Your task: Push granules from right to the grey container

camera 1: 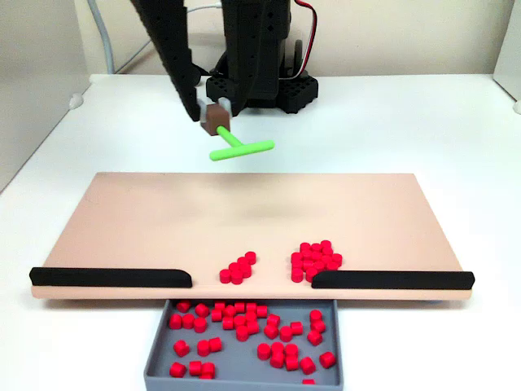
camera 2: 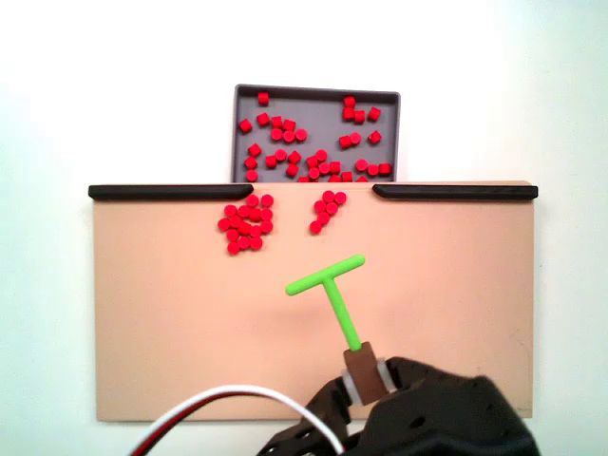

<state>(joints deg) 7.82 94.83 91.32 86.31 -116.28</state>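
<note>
Claw (camera 2: pixel 364 369) at the bottom of the overhead fixed view, pinching the brown block at the end of the green T-shaped stick (camera 2: pixel 331 283); stick is hanging in the air above the tan board (camera 2: pixel 171 323), crossbar pointing toward the red pellets. In the front fixed view the claw (camera 1: pixel 215 118) is sitting high behind the board, stick (camera 1: pixel 240 147) clear of the surface.

Left to right in the front fixed view: left black strip (camera 1: pixel 110 277) is lying along the board's near edge; a small cluster of pellets (camera 1: pixel 237 268) is resting near the gap between the strips; a larger cluster (camera 1: pixel 315 259) is sitting just beside the inner end of the right black strip (camera 1: pixel 392 279). Grey tray (camera 1: pixel 159 358) is sitting below the gap, against the board's edge, many pellets already scattered inside.
</note>
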